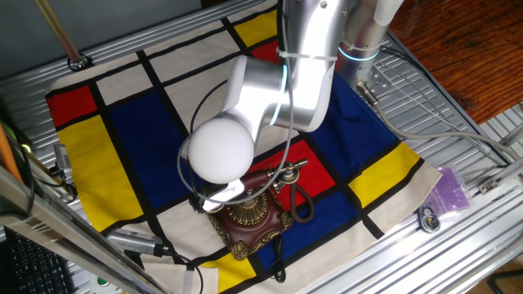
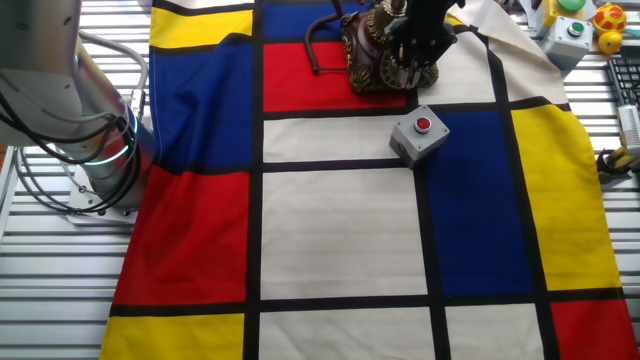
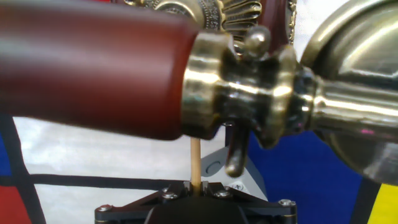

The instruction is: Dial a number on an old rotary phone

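The old rotary phone stands on the checkered cloth, with a dark red-brown base, brass fittings and a black cord. In the other fixed view the phone is at the far edge. There my black gripper hangs right over its brass dial. In the hand view my gripper is shut on a thin wooden stick that points up behind the phone's handset. The stick's tip is hidden by the handset, which fills the view. In the one fixed view the arm's white joint hides the gripper.
A small grey box with a red button sits just in front of the phone. Another button box and small toys lie at the far right. The arm's base stands left of the cloth. A purple bag lies off the cloth.
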